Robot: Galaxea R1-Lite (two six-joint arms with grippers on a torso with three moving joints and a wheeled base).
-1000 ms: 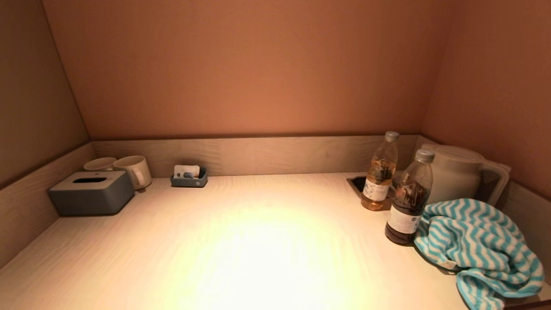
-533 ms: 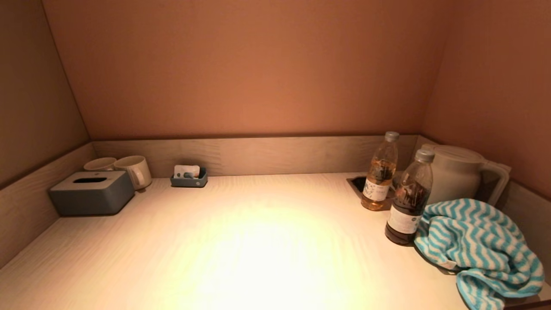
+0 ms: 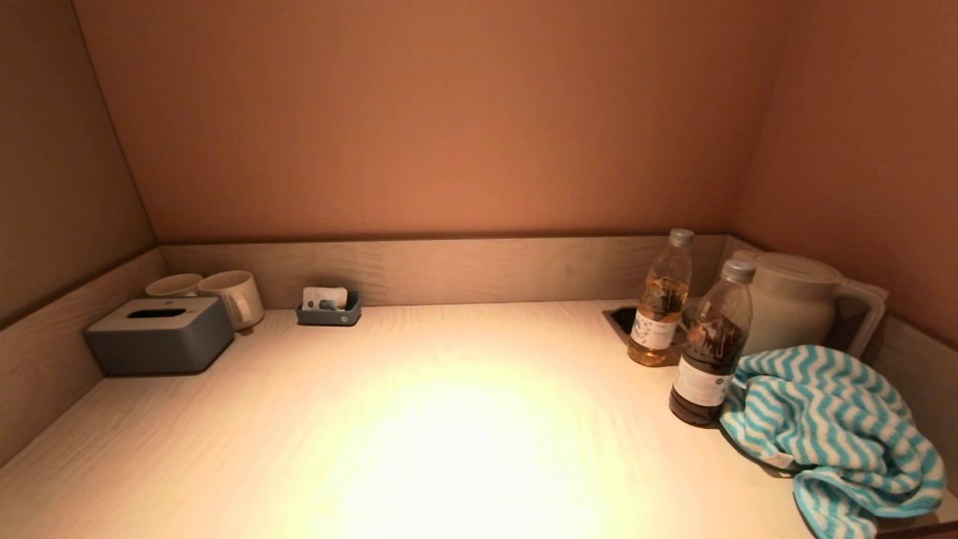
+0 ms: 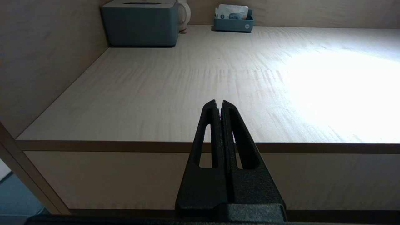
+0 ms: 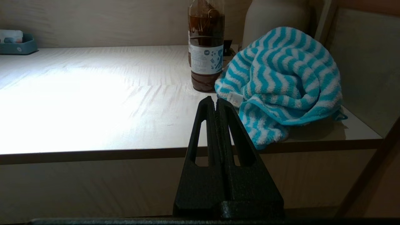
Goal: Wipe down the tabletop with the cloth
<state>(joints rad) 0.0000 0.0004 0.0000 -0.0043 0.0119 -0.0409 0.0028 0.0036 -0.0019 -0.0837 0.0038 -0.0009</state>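
**Wooden alcove, both arms parked off the front edge**

Pale wood tabletop [image 3: 449, 419] inside a walled alcove. Left gripper [image 4: 218, 104]: fingers pressed together, empty, held before the front edge; tissue box [image 4: 140, 23] and small tray [image 4: 233, 22] lie well beyond its tips. Right gripper [image 5: 215, 101]: fingers together, empty, also off the edge. Just past its tips, slightly right: striped cloth [image 5: 281, 78], bunched, touching the dark bottle [image 5: 206, 50]. Kettle [image 3: 793, 299] behind the cloth.
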